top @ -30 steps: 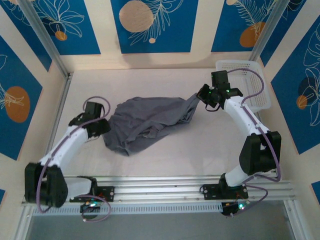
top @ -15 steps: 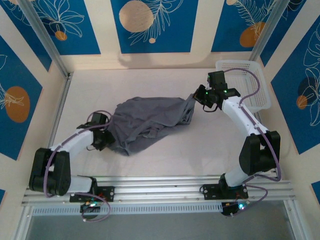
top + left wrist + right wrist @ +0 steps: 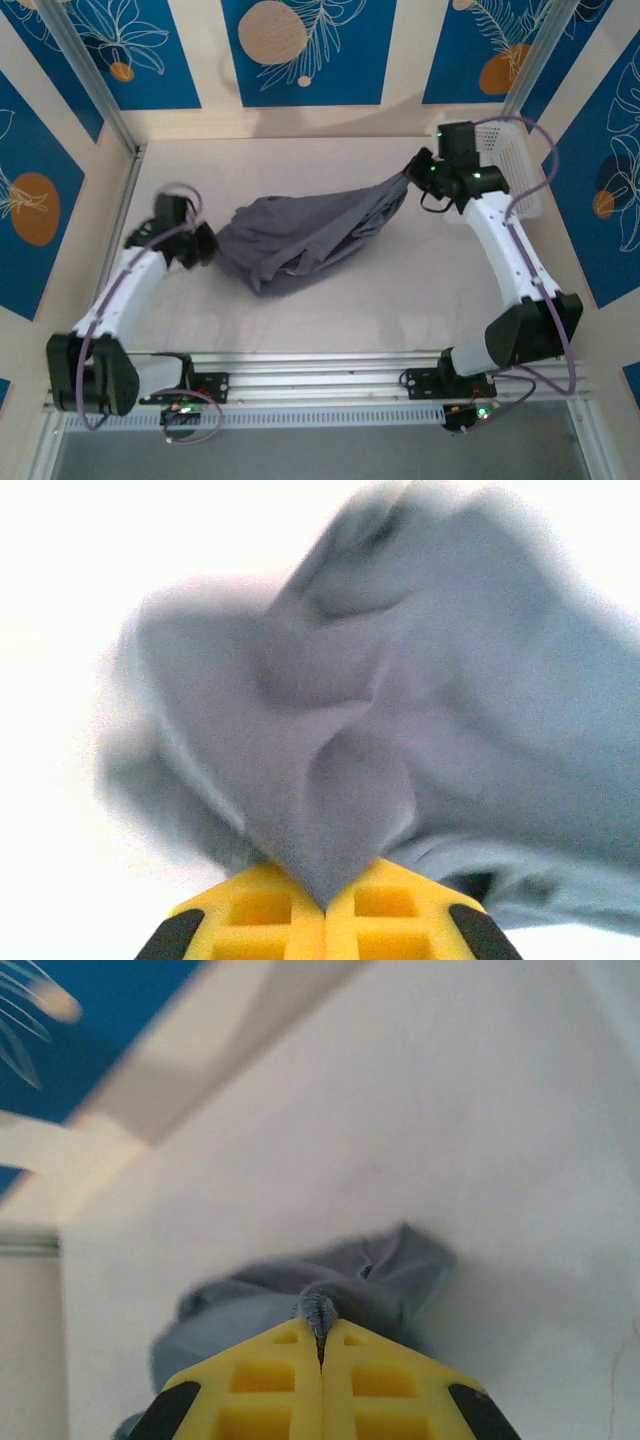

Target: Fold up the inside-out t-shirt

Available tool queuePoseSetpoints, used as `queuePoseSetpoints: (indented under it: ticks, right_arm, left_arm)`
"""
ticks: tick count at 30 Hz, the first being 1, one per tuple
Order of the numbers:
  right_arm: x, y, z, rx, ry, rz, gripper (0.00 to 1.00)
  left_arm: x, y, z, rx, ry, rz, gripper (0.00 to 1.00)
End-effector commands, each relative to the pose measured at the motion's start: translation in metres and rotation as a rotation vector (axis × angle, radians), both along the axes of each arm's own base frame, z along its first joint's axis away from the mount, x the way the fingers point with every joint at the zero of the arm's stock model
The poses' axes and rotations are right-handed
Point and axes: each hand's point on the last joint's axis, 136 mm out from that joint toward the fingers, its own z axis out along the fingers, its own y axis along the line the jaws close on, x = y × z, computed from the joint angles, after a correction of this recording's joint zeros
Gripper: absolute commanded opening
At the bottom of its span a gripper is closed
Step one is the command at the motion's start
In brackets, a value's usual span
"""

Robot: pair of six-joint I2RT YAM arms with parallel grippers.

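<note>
Where both arms (image 3: pixel 125 290) (image 3: pixel 512 250) reach outward, jaws clamp the t-shirt (image 3: pixel 305 235).

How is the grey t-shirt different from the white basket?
The t-shirt is dark grey; the basket is white. The t-shirt is soft, wrinkled cloth, while the basket is stiff-looking mesh. The t-shirt stretches across the middle of the table, pinched by the left gripper and the right gripper; the basket sits in the far right corner, held by neither. Both are plain, with no pictures.

T-shirt (image 3: pixel 305 235) on table (image 3: pixel 400 290), left fingers (image 3: pixel 265 915) at its left, right fingers (image 3: pixel 270 1380) at its right, basket (image 3: pixel 522 185) far right
</note>
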Motion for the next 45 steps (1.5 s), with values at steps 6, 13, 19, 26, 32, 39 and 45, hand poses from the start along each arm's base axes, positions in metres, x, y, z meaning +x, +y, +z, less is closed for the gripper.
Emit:
queuePoseSetpoints:
  ticks: [6,13,19,26,32,39,45]
  right_arm:
    - [-0.07,-0.077,0.184,-0.001,-0.448,-0.235,0.0]
    - [-0.135,-0.083,0.261,-0.06,-0.708,-0.244,0.0]
    - [-0.173,-0.08,0.31,-0.083,-0.878,-0.223,0.0]
    - [-0.115,-0.068,0.303,-0.036,-0.773,-0.157,0.0]
    - [0.007,-0.046,0.206,0.08,-0.451,-0.061,0.0]
    - [0.133,-0.022,0.061,0.102,-0.168,0.031,0.29]
    - [0.155,-0.008,0.013,0.165,0.033,0.185,0.99]
  left_arm:
    - [-0.017,0.049,0.24,0.194,-0.496,0.086,0.0]
    - [-0.061,0.061,0.324,0.253,-0.736,0.166,0.0]
    - [-0.091,0.064,0.378,0.292,-0.881,0.189,0.0]
    - [-0.043,0.069,0.372,0.31,-0.822,0.196,0.0]
    - [0.062,0.063,0.305,0.264,-0.649,0.13,0.0]
    - [0.183,0.07,0.176,0.284,-0.429,0.103,0.29]
    - [0.213,0.039,0.158,0.211,-0.469,-0.086,0.94]
